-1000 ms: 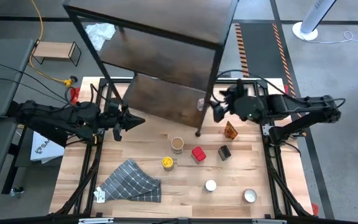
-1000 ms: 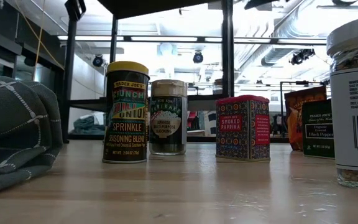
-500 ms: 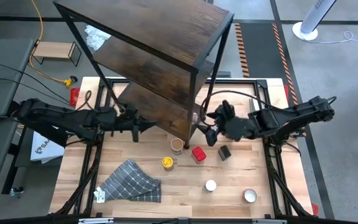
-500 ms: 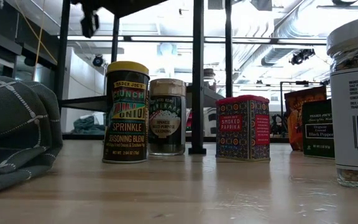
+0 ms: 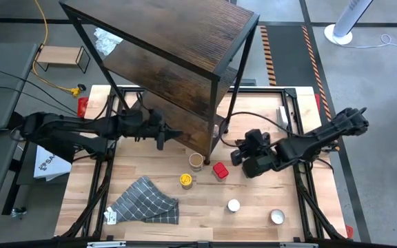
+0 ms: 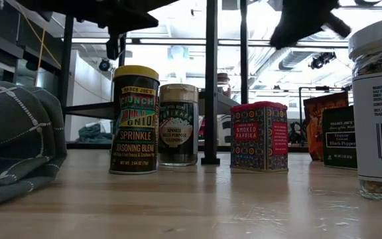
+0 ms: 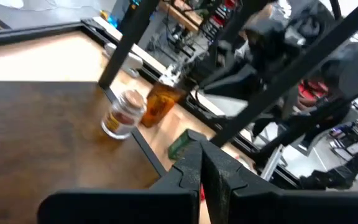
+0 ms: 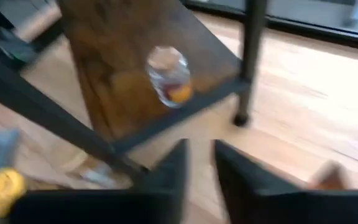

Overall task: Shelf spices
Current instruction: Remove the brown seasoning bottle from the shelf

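Observation:
The shelf stands at the table's far middle, with one small jar standing on its lower board. In front of it on the table stand a tan-lid jar, a red tin, a yellow-lid jar and two white-lid jars. An orange packet and a dark pepper packet stand further right. My left gripper, shut, reaches in over the lower board's edge. My right gripper hangs above the table right of the red tin, fingers nearly together with nothing between them.
A grey checked cloth lies crumpled at the near left. The shelf's front leg stands just behind the tan-lid jar and the red tin. A small light-wood stand sits on the floor beyond the table's far left.
The shelf came toward the table's near edge, then stood still; its front leg now stands behind the jars. My left gripper went right, in under the shelf. My right gripper sank and came toward the near edge, toward the red tin, and its fingers drew together.

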